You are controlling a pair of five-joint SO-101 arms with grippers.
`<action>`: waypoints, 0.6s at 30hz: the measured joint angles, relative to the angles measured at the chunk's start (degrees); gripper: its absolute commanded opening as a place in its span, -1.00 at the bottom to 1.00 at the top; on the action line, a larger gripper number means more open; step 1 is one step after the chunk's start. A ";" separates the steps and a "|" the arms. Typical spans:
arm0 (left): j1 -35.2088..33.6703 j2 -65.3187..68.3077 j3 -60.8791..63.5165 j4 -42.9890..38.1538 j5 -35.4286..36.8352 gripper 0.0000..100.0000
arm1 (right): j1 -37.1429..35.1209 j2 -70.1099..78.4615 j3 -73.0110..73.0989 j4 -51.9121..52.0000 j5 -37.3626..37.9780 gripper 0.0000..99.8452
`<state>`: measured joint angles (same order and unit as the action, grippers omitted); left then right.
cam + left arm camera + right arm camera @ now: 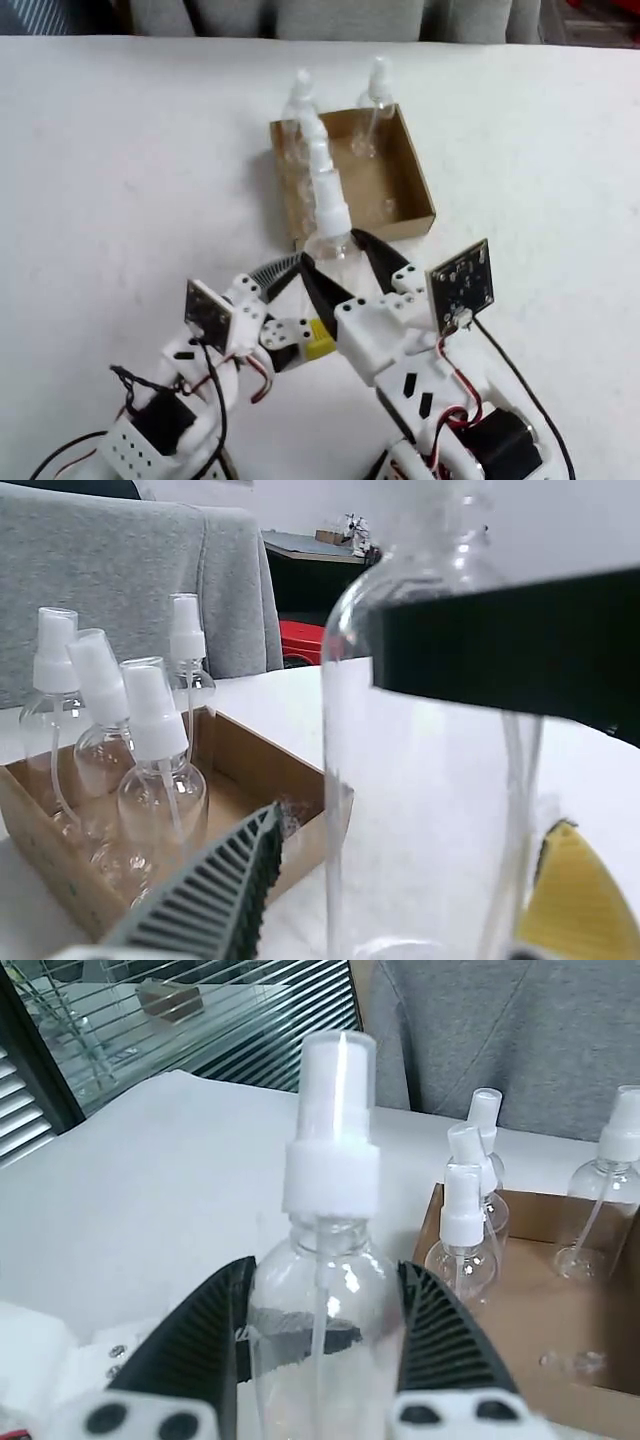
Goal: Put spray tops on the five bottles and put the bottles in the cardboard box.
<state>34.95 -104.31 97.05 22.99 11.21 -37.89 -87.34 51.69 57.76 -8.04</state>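
As right tool (322, 1268) grips, clear round bottle (316, 1312)

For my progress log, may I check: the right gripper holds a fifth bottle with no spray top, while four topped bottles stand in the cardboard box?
Not quite: in the right wrist view the bottle in the right gripper already wears its white spray top. The rest is right.

A white table (120, 150) runs back to a row of grey upholstered chair backs (340, 15). Slatted window blinds (200, 1010) let in daylight on one side. Behind the chairs a dark desk (300, 548) stands against a pale wall (300, 500), with something red (305, 640) beneath it.
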 measured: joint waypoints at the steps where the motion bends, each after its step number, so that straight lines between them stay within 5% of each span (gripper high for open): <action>1: 0.00 0.00 0.00 0.00 0.18 -0.25 | 0.00 -0.70 0.00 0.00 0.09 -0.97; 8: -0.09 0.00 0.00 0.00 0.00 -0.24 | 0.09 -1.93 2.64 -1.67 0.09 -0.97; 18: -0.18 0.00 0.00 0.00 0.00 -0.24 | 9.49 -1.67 4.75 -5.80 0.00 -0.97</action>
<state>34.77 -104.31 97.05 22.99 11.21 -28.40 -89.01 56.44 51.96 -8.04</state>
